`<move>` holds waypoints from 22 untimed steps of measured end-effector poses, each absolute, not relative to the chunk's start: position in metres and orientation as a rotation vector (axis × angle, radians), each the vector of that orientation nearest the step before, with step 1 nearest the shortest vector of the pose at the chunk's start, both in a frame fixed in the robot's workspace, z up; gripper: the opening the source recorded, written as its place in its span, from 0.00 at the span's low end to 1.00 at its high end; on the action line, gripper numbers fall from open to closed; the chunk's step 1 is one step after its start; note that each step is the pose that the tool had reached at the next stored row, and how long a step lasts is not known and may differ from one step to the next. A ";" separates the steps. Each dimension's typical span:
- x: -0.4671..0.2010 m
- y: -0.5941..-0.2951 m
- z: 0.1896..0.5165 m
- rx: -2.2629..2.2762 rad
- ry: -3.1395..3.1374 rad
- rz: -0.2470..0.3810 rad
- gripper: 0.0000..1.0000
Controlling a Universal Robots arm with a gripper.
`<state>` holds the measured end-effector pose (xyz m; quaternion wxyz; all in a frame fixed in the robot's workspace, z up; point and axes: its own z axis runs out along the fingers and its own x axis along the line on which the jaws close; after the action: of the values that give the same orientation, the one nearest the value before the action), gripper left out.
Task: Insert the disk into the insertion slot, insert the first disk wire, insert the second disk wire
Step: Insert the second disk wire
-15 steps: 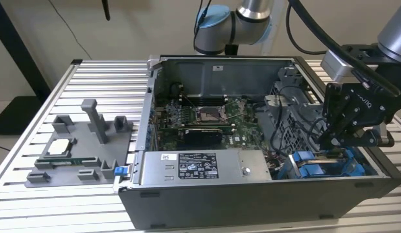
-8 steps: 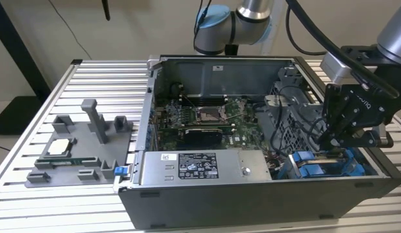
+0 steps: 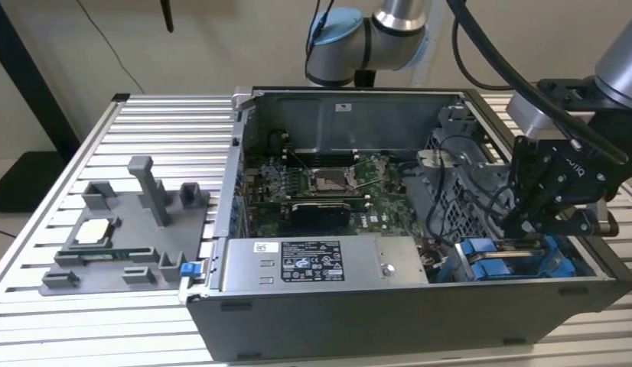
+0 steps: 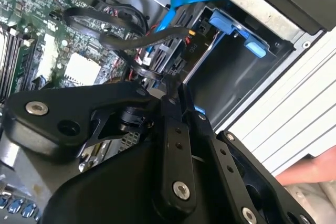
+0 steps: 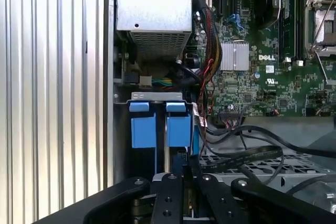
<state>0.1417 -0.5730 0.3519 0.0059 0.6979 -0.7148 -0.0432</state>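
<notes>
Gripper down in the corner of the open computer case, over the blue drive fittings.

In the exterior view the gripper [image 3: 541, 222] hangs inside the computer case [image 3: 398, 321], its tips just above the blue-framed disk [image 3: 500, 256] sitting in the insertion slot [image 3: 520, 264]; the motherboard [image 3: 327, 187] lies well off to one side of it. In the second wrist view its black fingers [image 4: 176, 129] stand close together, though I cannot tell whether they pinch anything, with a blue cable [image 4: 184, 1] and black wires [image 4: 126, 38] just beyond. In the first wrist view two blue tabs [image 5: 160, 124] sit right ahead of the fingertips.
</notes>
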 end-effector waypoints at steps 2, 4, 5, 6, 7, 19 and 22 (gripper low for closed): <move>0.143 -0.573 0.351 2.184 -2.237 -0.135 0.00; 0.145 -0.573 0.349 2.184 -2.237 -0.135 0.00; 0.146 -0.573 0.349 2.184 -2.237 -0.135 0.00; 0.147 -0.573 0.348 2.184 -2.237 -0.135 0.00; 0.148 -0.573 0.348 2.185 -2.237 -0.135 0.00; 0.150 -0.571 0.344 2.188 -2.241 -0.144 0.00; 0.151 -0.571 0.343 2.188 -2.241 -0.144 0.00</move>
<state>0.1506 -0.5711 0.3432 0.0030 0.6979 -0.7147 -0.0461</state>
